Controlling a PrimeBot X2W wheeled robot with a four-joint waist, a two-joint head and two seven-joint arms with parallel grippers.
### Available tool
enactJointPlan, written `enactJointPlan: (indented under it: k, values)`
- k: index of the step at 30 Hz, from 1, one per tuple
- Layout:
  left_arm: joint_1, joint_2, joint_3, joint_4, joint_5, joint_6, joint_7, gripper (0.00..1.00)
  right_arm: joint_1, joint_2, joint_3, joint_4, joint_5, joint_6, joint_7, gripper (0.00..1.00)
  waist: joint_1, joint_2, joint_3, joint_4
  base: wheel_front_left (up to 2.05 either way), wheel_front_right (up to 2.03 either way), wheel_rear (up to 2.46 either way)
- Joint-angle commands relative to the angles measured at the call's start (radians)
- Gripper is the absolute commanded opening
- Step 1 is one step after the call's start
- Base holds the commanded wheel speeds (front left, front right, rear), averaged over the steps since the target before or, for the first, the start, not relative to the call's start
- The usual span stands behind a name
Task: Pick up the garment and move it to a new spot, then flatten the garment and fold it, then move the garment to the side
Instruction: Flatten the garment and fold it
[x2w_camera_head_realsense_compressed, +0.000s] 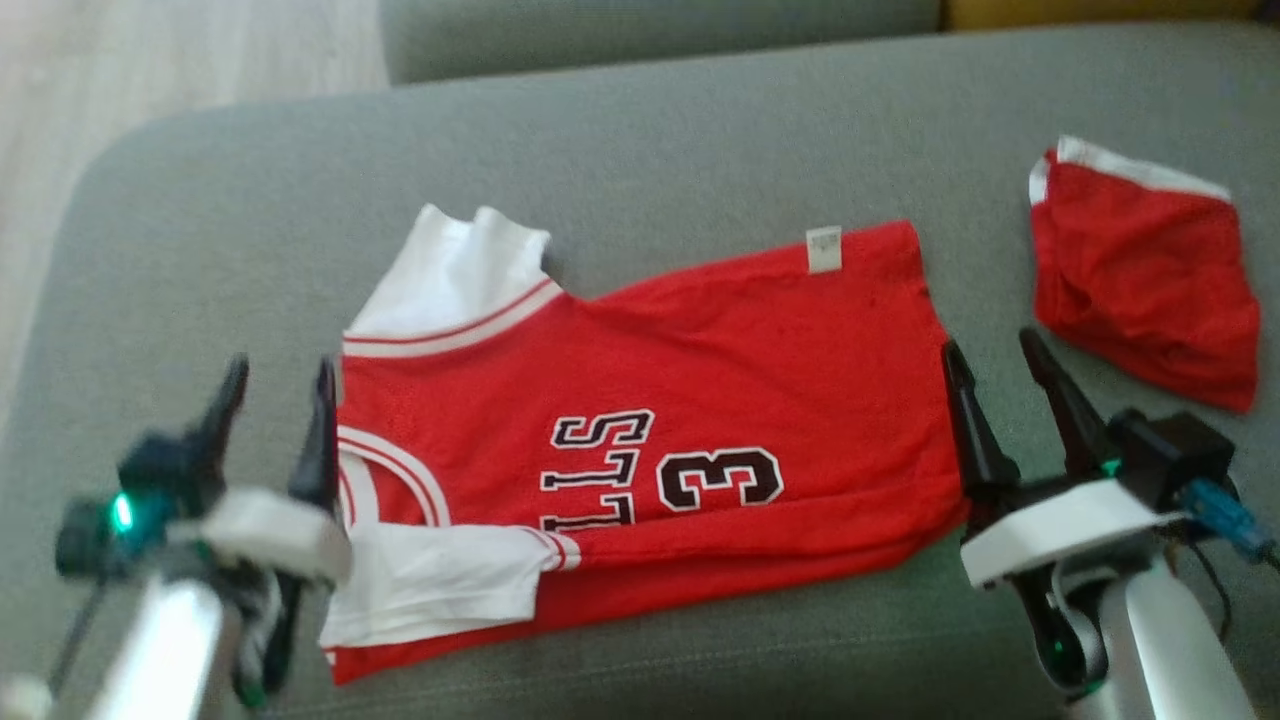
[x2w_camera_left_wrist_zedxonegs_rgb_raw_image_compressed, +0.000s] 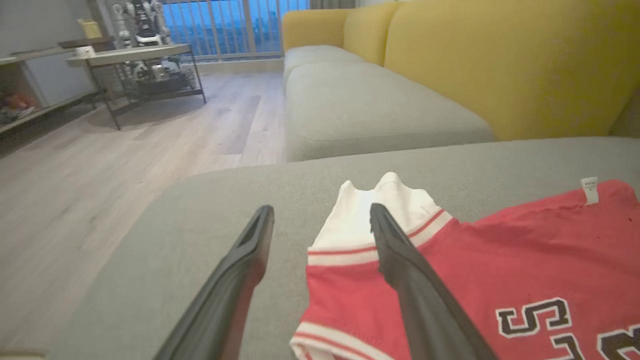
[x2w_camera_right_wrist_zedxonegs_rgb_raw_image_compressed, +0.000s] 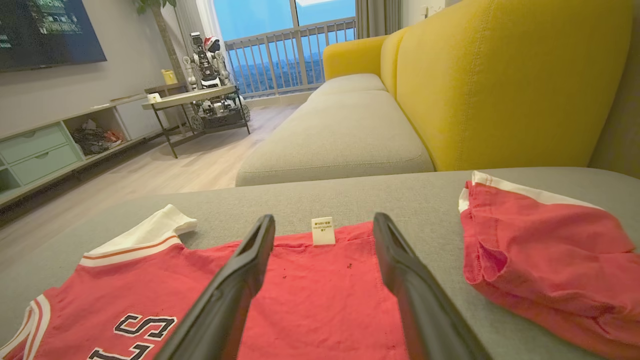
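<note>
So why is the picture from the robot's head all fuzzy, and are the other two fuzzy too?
Head view: soft all over, the left pincer smeared most, lettering on the jersey fuzzy. Left wrist view: crisper, jersey edges clear. Right wrist view: sharpest, the small label stands out, and the window glows bright blue.

The red jersey (x2w_camera_head_realsense_compressed: 700, 400) is thin matt cloth; the grey sofa seat (x2w_camera_head_realsense_compressed: 650, 150) is coarse woven fabric; the floor (x2w_camera_left_wrist_zedxonegs_rgb_raw_image_compressed: 100, 175) is smooth pale wood.
</note>
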Motion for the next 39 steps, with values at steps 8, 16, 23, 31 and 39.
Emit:
enactJointPlan:
  k: [8,16,23,31,39]
  values:
    - [-0.369,0.186,0.002,0.110,0.032,-0.147,0.198,1.00,-0.146,0.000,0.086,-0.106,0.021,0.000,0.012,1.00,-0.0002,0.0000,0.182,-0.118,0.00,0.00,0.00]
    - [-0.619,0.341,-0.154,0.249,-0.157,-0.214,0.426,1.00,-0.239,0.000,0.138,-0.123,0.057,0.000,-0.010,1.00,-0.0002,0.0000,0.283,-0.203,0.00,0.00,0.00]
    - [-0.743,0.474,-0.320,0.307,-0.302,-0.215,0.538,1.00,-0.267,0.000,0.155,-0.132,0.079,0.000,-0.031,1.00,-0.0002,0.0000,0.322,-0.241,0.00,0.00,0.00]
    - [-0.827,0.519,-0.423,0.385,-0.375,-0.215,0.561,1.00,-0.273,0.000,0.158,-0.122,0.093,0.000,-0.049,1.00,-0.0002,0.0000,0.340,-0.260,0.00,0.00,0.00]
    - [-0.888,0.524,-0.500,0.452,-0.428,-0.215,0.553,1.00,-0.278,0.000,0.158,-0.112,0.097,0.000,-0.059,1.00,-0.0002,0.0000,0.353,-0.270,0.00,0.00,0.00]
